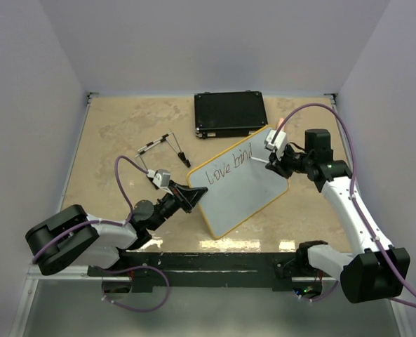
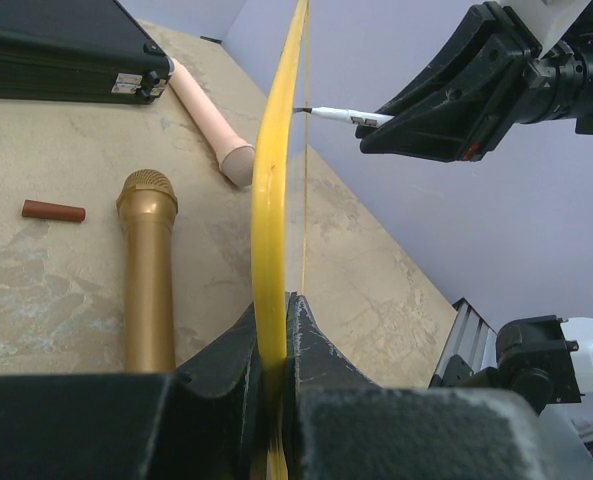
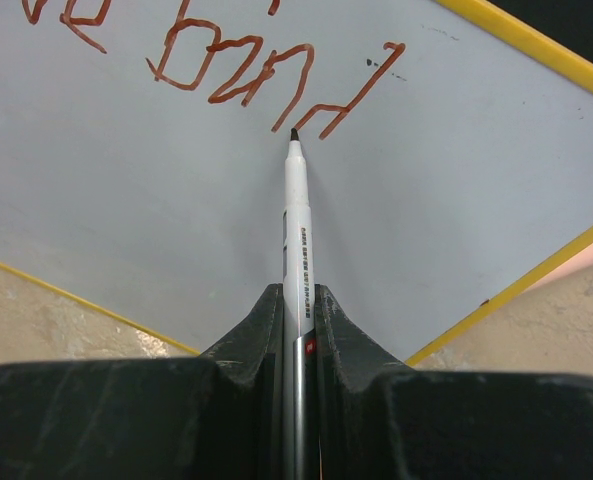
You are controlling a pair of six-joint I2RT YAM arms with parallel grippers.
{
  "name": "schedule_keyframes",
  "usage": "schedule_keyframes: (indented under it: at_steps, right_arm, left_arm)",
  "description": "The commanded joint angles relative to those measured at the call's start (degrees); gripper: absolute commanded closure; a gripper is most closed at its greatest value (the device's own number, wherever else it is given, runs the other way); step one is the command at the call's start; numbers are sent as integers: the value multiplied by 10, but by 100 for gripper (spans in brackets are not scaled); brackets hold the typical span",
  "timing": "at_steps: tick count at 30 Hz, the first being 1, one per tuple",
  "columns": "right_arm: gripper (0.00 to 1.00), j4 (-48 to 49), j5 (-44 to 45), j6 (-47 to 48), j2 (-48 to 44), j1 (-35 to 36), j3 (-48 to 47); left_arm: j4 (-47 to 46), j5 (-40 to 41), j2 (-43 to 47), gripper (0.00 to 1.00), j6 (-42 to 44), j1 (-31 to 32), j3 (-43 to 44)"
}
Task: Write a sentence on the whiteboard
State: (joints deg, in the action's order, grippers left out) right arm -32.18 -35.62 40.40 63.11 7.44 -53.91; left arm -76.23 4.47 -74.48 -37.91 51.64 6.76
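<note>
The whiteboard point(image 1: 246, 193), yellow-framed, stands tilted over the table. My left gripper point(image 1: 193, 198) is shut on its left edge; in the left wrist view the jaws point(image 2: 276, 330) pinch the yellow frame point(image 2: 271, 180) edge-on. My right gripper point(image 1: 272, 163) is shut on a white marker point(image 3: 298, 230), whose tip touches the board face point(image 3: 126, 220) just under the last letter. The sentence point(image 1: 229, 167) reads "love bind" in one slanted line; it looks red-brown in the right wrist view point(image 3: 236, 80). The marker point(image 2: 346, 115) and right gripper point(image 2: 446, 100) also show in the left wrist view.
A black case point(image 1: 229, 114) lies at the back, just beyond the board. A folding metal stand with black feet lies left of the board. Behind the board lie a gold microphone point(image 2: 148, 270), a pink tube point(image 2: 211, 120) and a red cap point(image 2: 53, 211).
</note>
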Motion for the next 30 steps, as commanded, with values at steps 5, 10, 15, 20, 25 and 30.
schedule_keyframes:
  at_steps: [5,10,15,20,25,30]
  right_arm:
    - [100,10,33,-13,-13,-1,-5]
    - [100,40,60,-35,-19,0,-4]
    - [100,49,54,-44,-26,0,-6]
    - [100,43,38,-37,-25,0,-8]
    - [100,26,27,-22,-26,-1,-6]
    - [100,13,27,-13,-19,-1,-2]
  left_arm:
    - [14,-35,-12,100,57,3,-2]
    - [14,-37,-11,100,57,2,-3]
    - [13,-39,-15,100,56,2,0]
    - [13,-39,-15,100,56,2,-1]
    - [13,-39,-15,100,56,2,-2]
    - [12,-39,-18,100,56,2,-1]
